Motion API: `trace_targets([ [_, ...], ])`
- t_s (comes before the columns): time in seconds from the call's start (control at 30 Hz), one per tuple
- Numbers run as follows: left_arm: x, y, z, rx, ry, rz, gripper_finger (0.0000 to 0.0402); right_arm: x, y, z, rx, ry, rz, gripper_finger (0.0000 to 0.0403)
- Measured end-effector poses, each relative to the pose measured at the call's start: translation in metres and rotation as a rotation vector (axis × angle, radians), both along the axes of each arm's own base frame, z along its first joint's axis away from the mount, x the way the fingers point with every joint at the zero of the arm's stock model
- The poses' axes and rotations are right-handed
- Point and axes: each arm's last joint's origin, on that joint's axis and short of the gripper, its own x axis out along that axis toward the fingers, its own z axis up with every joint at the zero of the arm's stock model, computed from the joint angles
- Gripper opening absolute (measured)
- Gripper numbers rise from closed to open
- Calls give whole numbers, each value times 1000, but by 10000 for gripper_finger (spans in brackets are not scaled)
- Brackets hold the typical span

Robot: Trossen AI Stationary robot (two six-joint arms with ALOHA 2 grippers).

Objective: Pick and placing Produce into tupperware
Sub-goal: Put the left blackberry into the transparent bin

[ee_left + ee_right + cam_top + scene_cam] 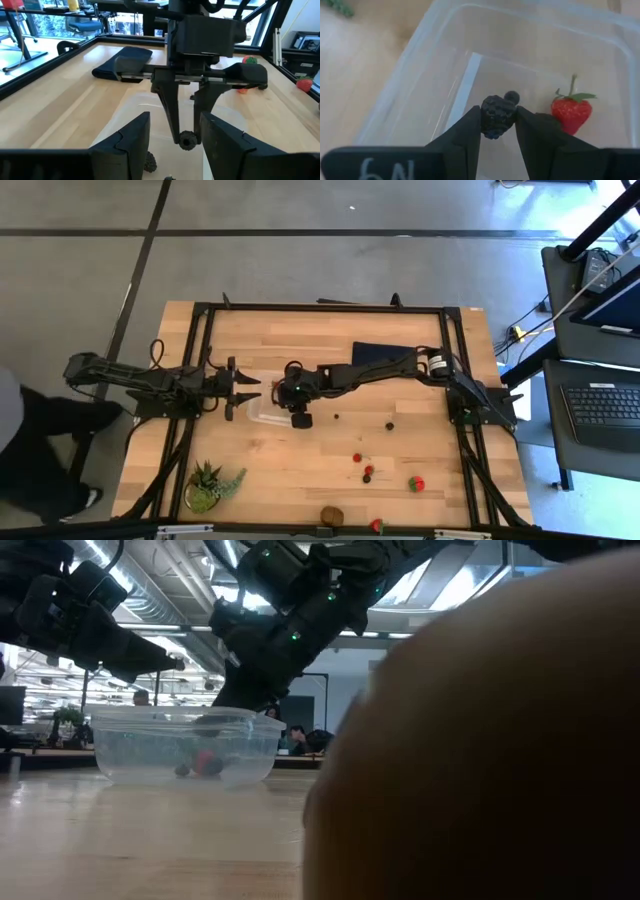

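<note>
The clear tupperware (pixel 262 413) stands left of the table's middle. A red strawberry (pixel 571 113) and a dark berry (pixel 149 162) lie on its floor. My right gripper (pixel 496 122) reaches in from the table's right and is shut on another dark, bumpy berry (pixel 496 116) over the tupperware's inside. My left gripper (pixel 240 390) waits open at the tupperware's left side, touching nothing. More produce lies on the bare table: dark berries (pixel 390 424), strawberries (pixel 416 483) and a brown kiwi (pixel 332 515). My right gripper pinches the dark berry by its two sides (pixel 485 120) between the free ends of its two fingers (pixel 176 127). The fingers slant down from the table's right. The berry hangs clear above the tupperware's floor (pixel 530 75), next to the strawberry.
A flat dark blue cloth (pixel 380 352) lies at the far side under the right arm. A spiky green potted plant (pixel 212 485) stands at the near left. The kiwi (pixel 480 740) fills the low view's right half. A black frame (pixel 320 308) rims the table.
</note>
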Motion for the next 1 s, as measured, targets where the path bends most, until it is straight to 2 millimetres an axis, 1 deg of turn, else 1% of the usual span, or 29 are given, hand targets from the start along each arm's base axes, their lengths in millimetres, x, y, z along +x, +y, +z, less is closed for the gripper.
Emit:
trace_targets([
  [0.17,0,0,0,0,2,0,161,0,-1,0,0,-4,-2,119],
  [0.5,0,0,0,0,3,0,170,0,-2,0,1,-5,-6,120],
  [0.8,0,0,0,0,3,0,161,1,-2,0,0,-8,-4,120],
  [1.0,0,0,0,0,3,0,168,0,-2,0,-1,-8,-5,120],
])
